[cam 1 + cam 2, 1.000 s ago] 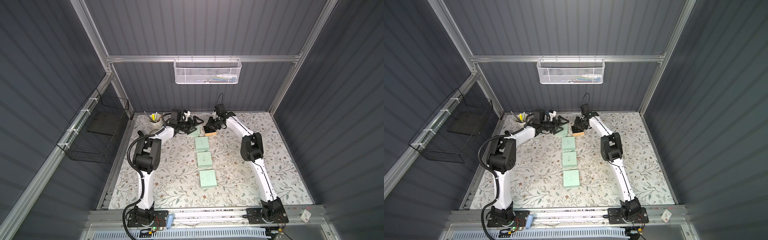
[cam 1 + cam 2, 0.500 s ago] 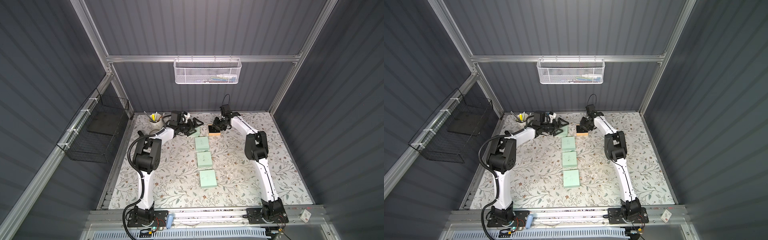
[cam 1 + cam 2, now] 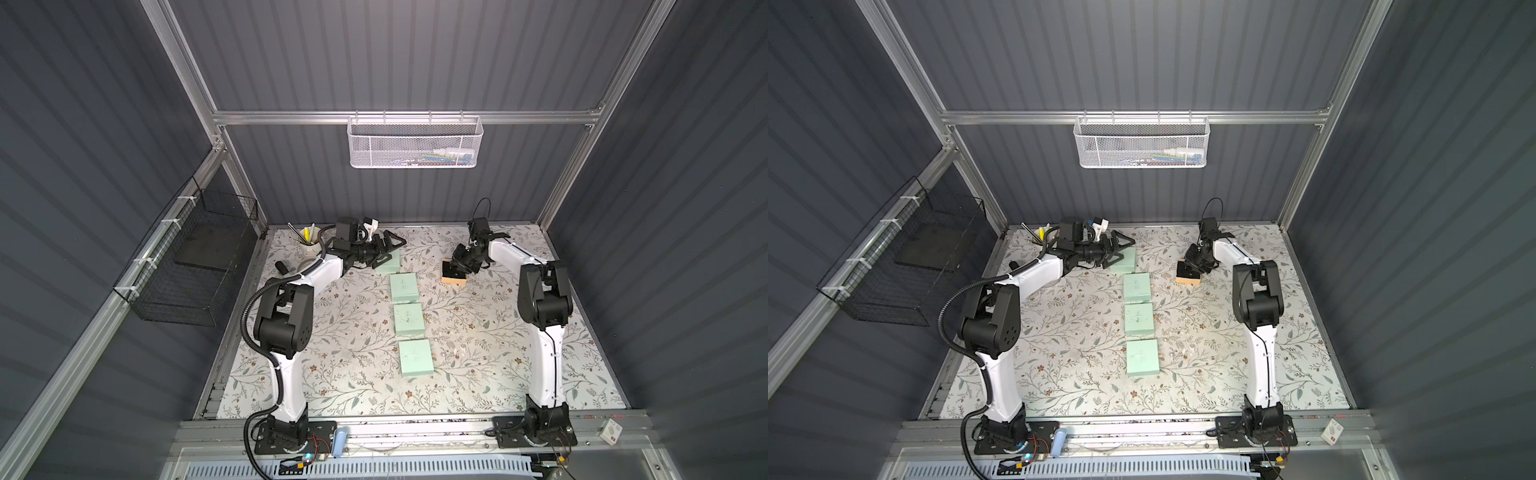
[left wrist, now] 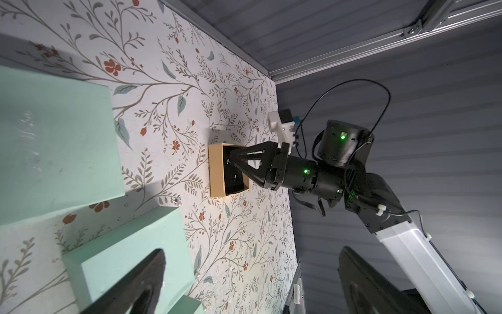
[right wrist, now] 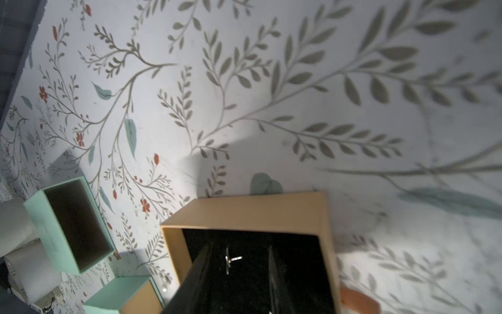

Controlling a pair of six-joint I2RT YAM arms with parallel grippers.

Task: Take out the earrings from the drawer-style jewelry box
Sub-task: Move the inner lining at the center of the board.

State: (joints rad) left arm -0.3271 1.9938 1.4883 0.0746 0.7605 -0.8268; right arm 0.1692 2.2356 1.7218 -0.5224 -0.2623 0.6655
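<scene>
Plainly between right gripper jaws: nothing

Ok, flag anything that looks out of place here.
The tan drawer sits alone, away from the row of mint boxes, its empty mint sleeve lying apart. A tiny pale stud lies loose on the mat.

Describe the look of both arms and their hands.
The left arm and right arm have white links and bulky black joints. The left hand and right hand are black with triangular cut-out fingers. A ribbed black hose runs up the left arm; a thin black cable loops at the right wrist.
</scene>
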